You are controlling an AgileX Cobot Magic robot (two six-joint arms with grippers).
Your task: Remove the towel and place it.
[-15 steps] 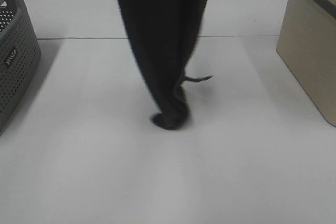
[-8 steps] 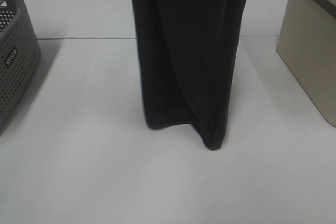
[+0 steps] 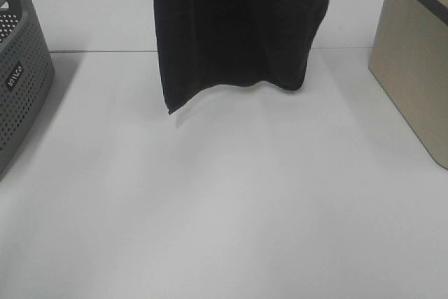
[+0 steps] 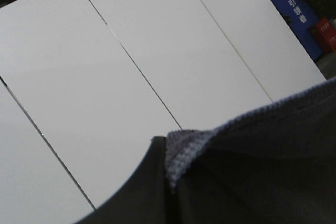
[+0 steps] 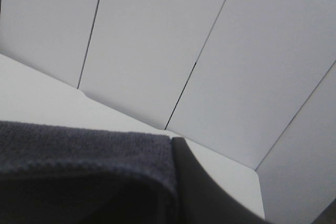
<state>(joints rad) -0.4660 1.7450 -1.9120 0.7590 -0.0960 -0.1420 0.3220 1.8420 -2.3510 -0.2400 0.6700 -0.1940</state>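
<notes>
We hold towel [image 3: 238, 26] clear of table [image 3: 224, 215], L gripper [image 4: 160, 182] & R gripper [image 5: 178, 182] each clamped on its top edge; lower evenly, corners level, no bunching.

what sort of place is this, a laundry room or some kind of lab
Probably a lab bench staged for laundry work: a bare white table, a grey perforated basket, a beige bin, and a dark towel hanging over the tabletop.
</notes>
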